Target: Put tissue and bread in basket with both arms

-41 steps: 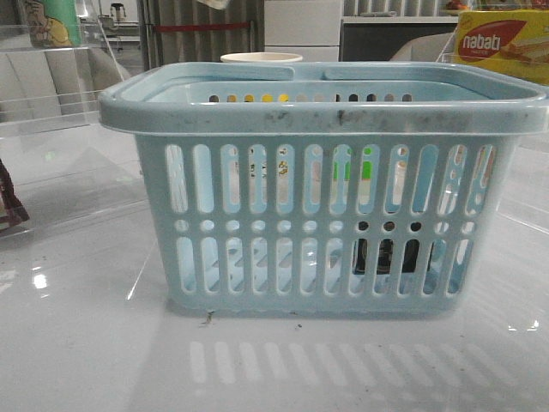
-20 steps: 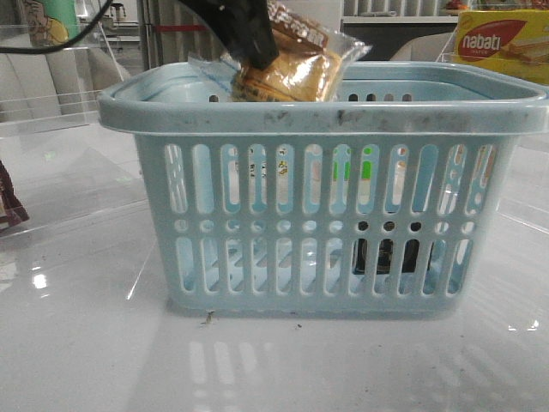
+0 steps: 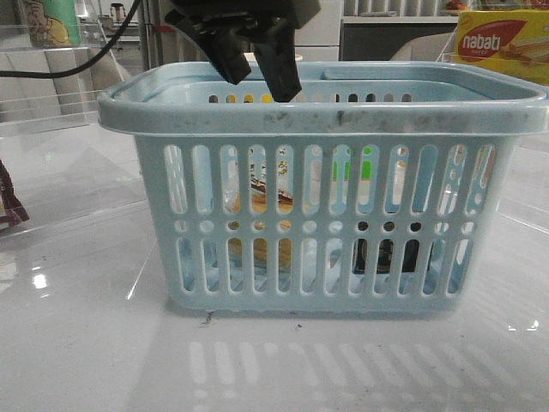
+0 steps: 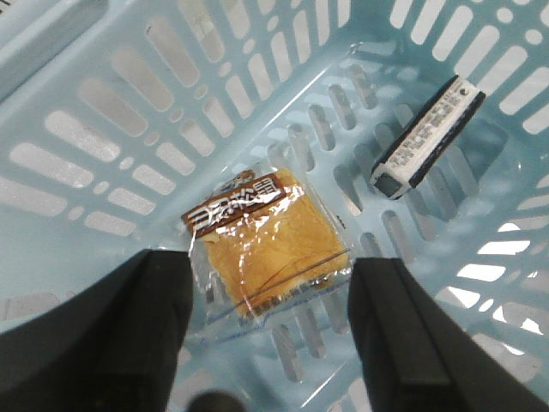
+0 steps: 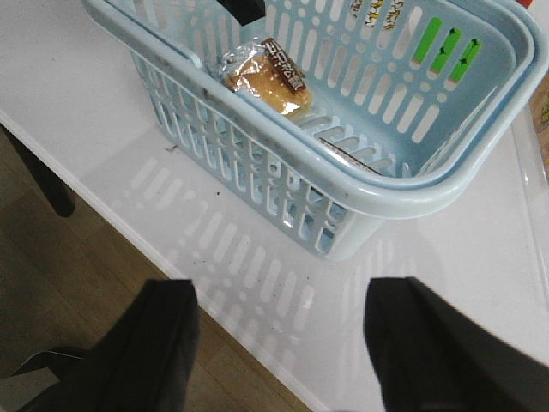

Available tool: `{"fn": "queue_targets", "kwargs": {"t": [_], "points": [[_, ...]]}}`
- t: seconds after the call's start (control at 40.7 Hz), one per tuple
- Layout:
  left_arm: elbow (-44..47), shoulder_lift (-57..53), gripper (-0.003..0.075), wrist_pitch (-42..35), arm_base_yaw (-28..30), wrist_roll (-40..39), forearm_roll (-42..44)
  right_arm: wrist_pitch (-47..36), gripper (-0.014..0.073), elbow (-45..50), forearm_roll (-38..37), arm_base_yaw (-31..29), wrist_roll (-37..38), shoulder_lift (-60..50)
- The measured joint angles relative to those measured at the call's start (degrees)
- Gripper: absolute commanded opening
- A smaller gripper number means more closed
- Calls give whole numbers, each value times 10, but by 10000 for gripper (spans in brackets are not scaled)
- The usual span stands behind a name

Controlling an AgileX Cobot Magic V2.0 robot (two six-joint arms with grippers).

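Note:
The pale blue basket [image 3: 343, 116] stands mid-table. The bread [image 4: 270, 240], tan slices in a clear bag with a dark label band, lies on the basket floor; it shows through the slots in the front view [image 3: 257, 215] and in the right wrist view [image 5: 266, 81]. The tissue [image 4: 426, 137], a small black pack, lies on the basket floor apart from the bread, dark behind the slots [image 3: 386, 253]. My left gripper [image 3: 257, 60] hangs open and empty over the basket, directly above the bread [image 4: 266, 343]. My right gripper [image 5: 279, 352] is open and empty over the table's edge, away from the basket [image 5: 257, 120].
A yellow-and-red nabati box [image 3: 502, 43] stands at the back right. Clear plastic trays [image 3: 51, 86] sit at the left, with a dark object [image 3: 9, 206] at the left edge. The table edge [image 5: 171, 257] borders wooden floor.
One second ago no gripper was in view. Half a second ago my left gripper held the bread above the basket rim. Now the bread lies on the basket floor and the gripper is open.

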Motion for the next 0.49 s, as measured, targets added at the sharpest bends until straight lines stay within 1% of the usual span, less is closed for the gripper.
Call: {"fn": "queue_targets", "kwargs": {"t": [0.221, 0.369, 0.492], "points": [[0, -42, 454, 28, 0, 0, 0, 0, 519, 0, 0, 0, 0, 0], [0, -104, 454, 48, 0, 0, -10, 0, 519, 0, 0, 0, 0, 0], [26, -168, 454, 45, 0, 0, -22, 0, 519, 0, 0, 0, 0, 0]]}}
